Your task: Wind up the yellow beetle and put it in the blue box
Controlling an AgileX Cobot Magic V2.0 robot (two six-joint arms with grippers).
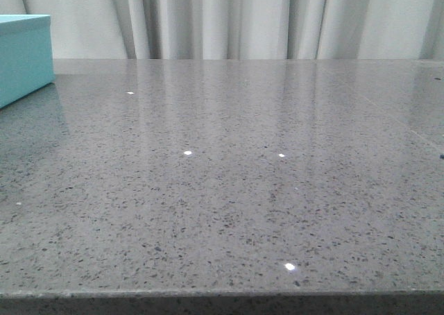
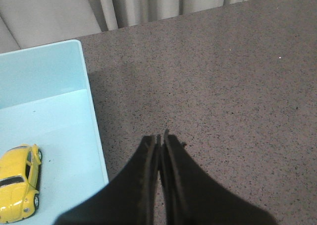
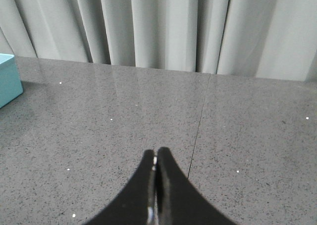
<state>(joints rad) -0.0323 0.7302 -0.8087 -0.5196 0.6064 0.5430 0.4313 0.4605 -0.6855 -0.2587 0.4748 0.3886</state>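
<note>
Grey speckled stone tabletop (image 1: pixel 229 190) before pale curtains (image 3: pixel 163 27): the small yellow toy Beetle car (image 2: pixel 19 188) sits inside the open light turquoise-blue box (image 2: pixel 91 116), while the left gripper (image 2: pixel 162 137) and right gripper (image 3: pixel 155 153) hover empty, fingers pressed together.

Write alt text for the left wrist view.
A yellow beetle toy car sits inside the open blue box, which stands on a speckled grey table. The left gripper, shut and empty, hangs over the table beside the box; pale curtains hang behind.
</note>
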